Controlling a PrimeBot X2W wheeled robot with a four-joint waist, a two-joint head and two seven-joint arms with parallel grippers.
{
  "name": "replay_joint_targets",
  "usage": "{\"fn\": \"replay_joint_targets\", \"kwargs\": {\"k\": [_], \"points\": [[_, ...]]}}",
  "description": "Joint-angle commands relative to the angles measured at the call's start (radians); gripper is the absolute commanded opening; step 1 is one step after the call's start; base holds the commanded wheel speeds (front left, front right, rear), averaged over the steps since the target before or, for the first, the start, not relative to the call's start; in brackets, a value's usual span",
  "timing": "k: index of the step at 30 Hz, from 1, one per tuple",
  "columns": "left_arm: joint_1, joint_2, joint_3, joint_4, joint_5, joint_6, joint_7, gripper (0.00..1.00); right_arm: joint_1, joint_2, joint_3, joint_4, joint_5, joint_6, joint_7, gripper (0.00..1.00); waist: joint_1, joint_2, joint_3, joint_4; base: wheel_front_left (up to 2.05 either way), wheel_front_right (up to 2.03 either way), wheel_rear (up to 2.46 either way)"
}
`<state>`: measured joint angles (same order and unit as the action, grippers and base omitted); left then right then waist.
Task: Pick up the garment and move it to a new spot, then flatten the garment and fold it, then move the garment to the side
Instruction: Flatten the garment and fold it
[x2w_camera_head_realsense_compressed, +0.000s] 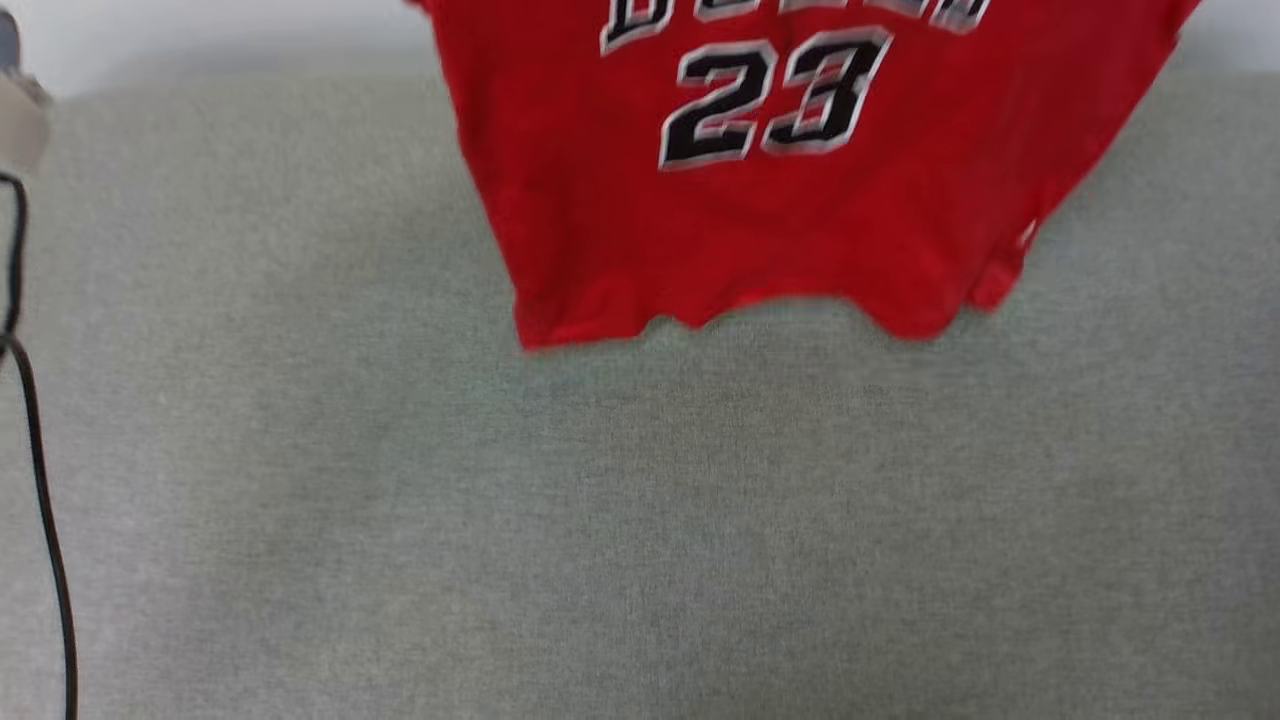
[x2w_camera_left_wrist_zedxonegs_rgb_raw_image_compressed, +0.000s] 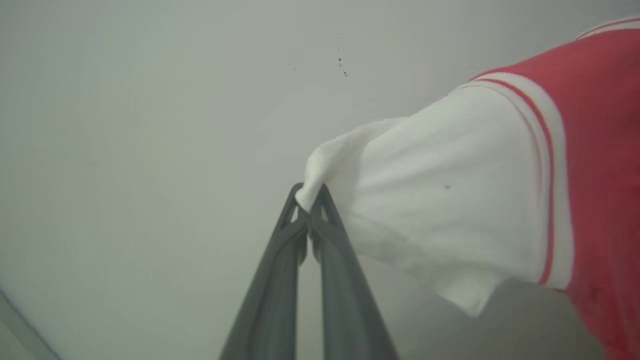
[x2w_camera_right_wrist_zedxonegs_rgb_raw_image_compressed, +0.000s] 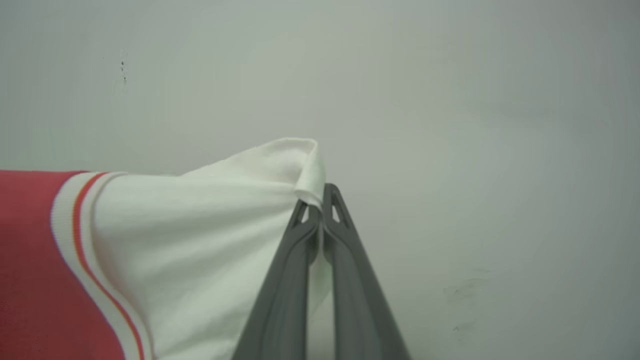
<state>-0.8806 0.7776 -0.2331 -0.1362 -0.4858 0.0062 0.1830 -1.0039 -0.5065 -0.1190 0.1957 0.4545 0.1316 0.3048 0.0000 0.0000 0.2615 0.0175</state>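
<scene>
Two hands hold one red shirt (x2w_camera_head_realsense_compressed: 760, 230) up by its sleeves. In the left wrist view the left hand (x2w_camera_left_wrist_zedxonegs_rgb_raw_image_compressed: 310, 199) rises from the bottom middle of the frame. Its dark fingers (x2w_camera_left_wrist_zedxonegs_rgb_raw_image_compressed: 270, 300) are pinched together on the edge of a white sleeve (x2w_camera_left_wrist_zedxonegs_rgb_raw_image_compressed: 440, 200). That sleeve spreads toward the right of the frame, where striped trim (x2w_camera_left_wrist_zedxonegs_rgb_raw_image_compressed: 547, 175) meets the red body.

In the right wrist view the right hand (x2w_camera_right_wrist_zedxonegs_rgb_raw_image_compressed: 322, 199) also comes up from the bottom middle, clamped on a folded corner of the other white sleeve (x2w_camera_right_wrist_zedxonegs_rgb_raw_image_compressed: 200, 225). This sleeve runs to the lower left of the frame, past its own red-and-white trim. A plain pale wall (x2w_camera_left_wrist_zedxonegs_rgb_raw_image_compressed: 150, 125) stands behind both hands.

In the blurred head view the shirt hangs from the top edge, centre to right, with its front to the camera. A black, white-edged "23" shows, and above it a row of letters is cut off by the frame. The wavy bottom hem lies in the upper half of the frame, over a desk (x2w_camera_head_realsense_compressed: 640, 550) covered in grey cloth. Whether the hem touches the desk cannot be told. A black cable (x2w_camera_head_realsense_compressed: 42, 500) runs down the left edge.
</scene>
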Motion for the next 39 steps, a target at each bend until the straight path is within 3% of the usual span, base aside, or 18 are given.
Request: {"fn": "replay_joint_targets", "kwargs": {"k": [1, 12, 23, 30, 39], "points": [[-0.025, 0.001, -0.004, 0.017, 0.004, -0.005, -0.001, 0.00, -0.034, 0.009, -0.007, 0.014, -0.007, -0.002, -0.016, 0.00, 0.0000, 0.0000, 0.061, -0.001, 0.00, 0.00, 0.00], [-0.461, -0.038, -0.034, 0.316, 0.084, -0.080, -0.092, 0.00, -0.407, 0.064, -0.001, 0.231, -0.075, -0.002, -0.141, 0.00, 0.0000, 0.0000, 0.292, -0.005, 0.00, 0.00, 0.00], [-0.741, -0.142, -0.074, 0.652, 0.156, -0.091, -0.355, 0.00, -0.703, 0.113, -0.008, 0.489, -0.159, -0.002, -0.304, 0.00, 0.0000, 0.0000, 0.422, -0.003, 0.00, 0.00, 0.00], [-0.694, -0.225, -0.107, 0.786, 0.142, -0.100, -0.427, 0.00, -0.682, 0.138, 0.052, 0.605, -0.147, -0.002, -0.406, 0.00, 0.0000, 0.0000, 0.432, 0.002, 0.00, 0.00, 0.00], [-0.464, -0.274, -0.126, 0.787, 0.111, -0.111, -0.449, 0.00, -0.478, 0.116, 0.157, 0.628, 0.006, -0.002, -0.466, 0.00, 0.0000, 0.0000, 0.354, 0.005, 0.00, 0.00, 0.00]]}}
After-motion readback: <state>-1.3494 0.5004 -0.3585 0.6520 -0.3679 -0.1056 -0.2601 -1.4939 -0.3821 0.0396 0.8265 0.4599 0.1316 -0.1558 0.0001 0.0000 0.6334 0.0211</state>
